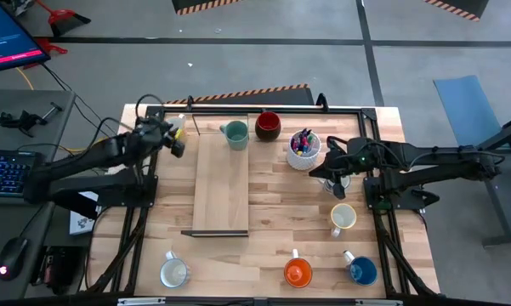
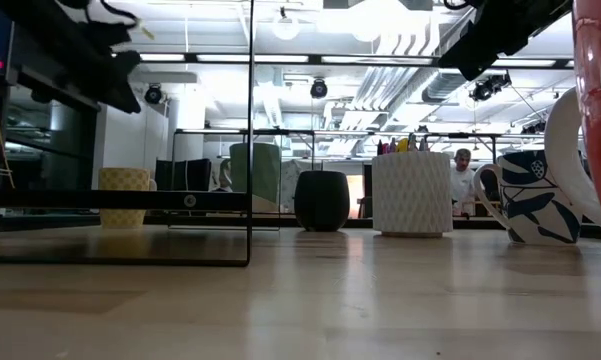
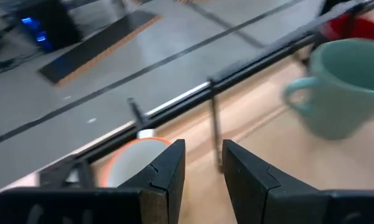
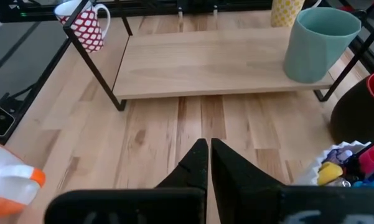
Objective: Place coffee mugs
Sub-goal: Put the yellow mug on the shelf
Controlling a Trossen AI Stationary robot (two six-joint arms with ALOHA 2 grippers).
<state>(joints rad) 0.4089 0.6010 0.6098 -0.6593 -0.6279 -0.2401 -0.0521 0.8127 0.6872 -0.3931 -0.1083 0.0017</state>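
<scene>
My left claw (image 3: 202, 168) hangs at the table's far left corner, its fingers a narrow gap apart and holding nothing. Just under it sits a pale mug (image 3: 132, 163) by the black frame (image 3: 213, 118). The teal mug (image 1: 235, 133) stands near, on the far end of the wooden shelf (image 1: 222, 183), with the dark red mug (image 1: 268, 126) beside it on the table.

My right claw (image 1: 327, 167) hovers just beside the pen cup (image 1: 303, 148), fingers pressed together and empty. A white mug (image 1: 339, 180) lies partly hidden under that arm; I cannot tell if it touches. A cream mug (image 1: 343, 218) sits nearer the front.

Along the front edge stand a white mug (image 1: 174, 272), an orange mug (image 1: 298, 272) and a blue mug (image 1: 361, 269), well apart from both claws.
</scene>
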